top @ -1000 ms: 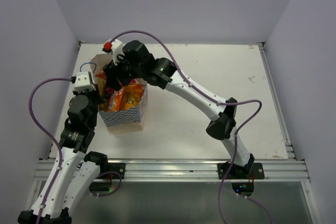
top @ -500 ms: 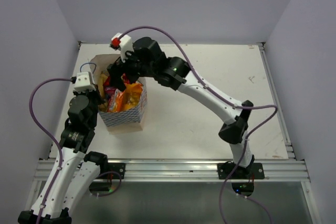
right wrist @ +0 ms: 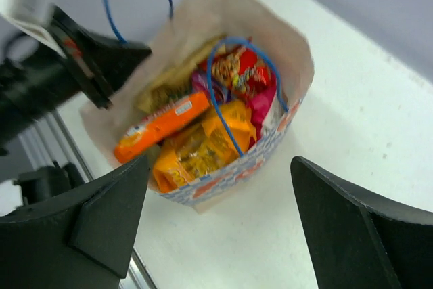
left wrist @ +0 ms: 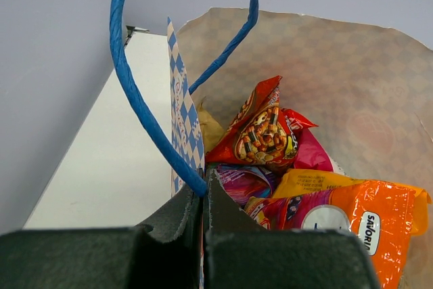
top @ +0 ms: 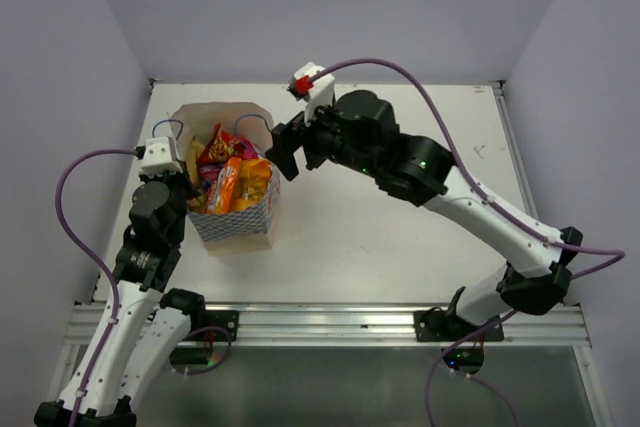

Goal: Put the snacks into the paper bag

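We find the left gripper (left wrist: 203, 201) pinched shut on the paper bag (top: 236, 228) at its left rim. The right gripper (top: 284, 152), spread wide and empty, hangs just beside the bag's right rim, with the snacks (top: 232, 175) inside.

Left arm (top: 150, 237): upright from its base, wrist tipped against the left rim of the paper bag (top: 240, 222). Left gripper (left wrist: 203, 197): fingers pressed together, pinching the bag's wall at that rim. Right arm (top: 470, 207): stretched in a long arc, elbow low and far right of the bag. Right gripper (top: 284, 152): just right of the bag's rim, tilted toward its mouth, fingers (right wrist: 101, 228) spread wide.
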Action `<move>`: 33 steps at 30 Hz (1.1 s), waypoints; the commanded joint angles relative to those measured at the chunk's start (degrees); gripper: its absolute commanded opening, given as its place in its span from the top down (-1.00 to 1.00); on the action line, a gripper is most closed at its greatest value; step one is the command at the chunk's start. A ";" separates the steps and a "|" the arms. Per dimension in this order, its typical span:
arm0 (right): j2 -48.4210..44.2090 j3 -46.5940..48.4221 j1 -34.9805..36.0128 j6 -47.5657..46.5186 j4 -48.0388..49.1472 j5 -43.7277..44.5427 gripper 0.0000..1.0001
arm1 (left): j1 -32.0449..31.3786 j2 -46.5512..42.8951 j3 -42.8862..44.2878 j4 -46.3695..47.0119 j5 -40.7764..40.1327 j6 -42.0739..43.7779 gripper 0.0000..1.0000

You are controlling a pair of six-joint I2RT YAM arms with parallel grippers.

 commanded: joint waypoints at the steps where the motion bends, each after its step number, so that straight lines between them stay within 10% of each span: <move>1: 3.56 -5.09 0.19 3.36 1.57 2.51 -0.77 | -0.41 -0.61 0.21 2.63 -0.24 0.82 1.00; 14: 11.55 -3.61 0.19 5.21 4.48 1.28 -0.62 | -0.41 -0.78 0.21 2.45 -0.15 0.73 1.00; 25: 19.03 -0.62 0.19 5.74 2.02 0.04 0.10 | -0.41 0.79 0.21 3.15 2.39 0.99 1.00; 29: 19.91 0.08 0.19 4.95 1.23 0.92 0.75 | -0.50 1.94 0.74 3.16 3.63 1.08 1.00; 33: 17.64 -1.93 0.19 3.63 2.10 2.85 1.00 | -0.50 2.99 1.44 3.95 6.70 1.08 1.00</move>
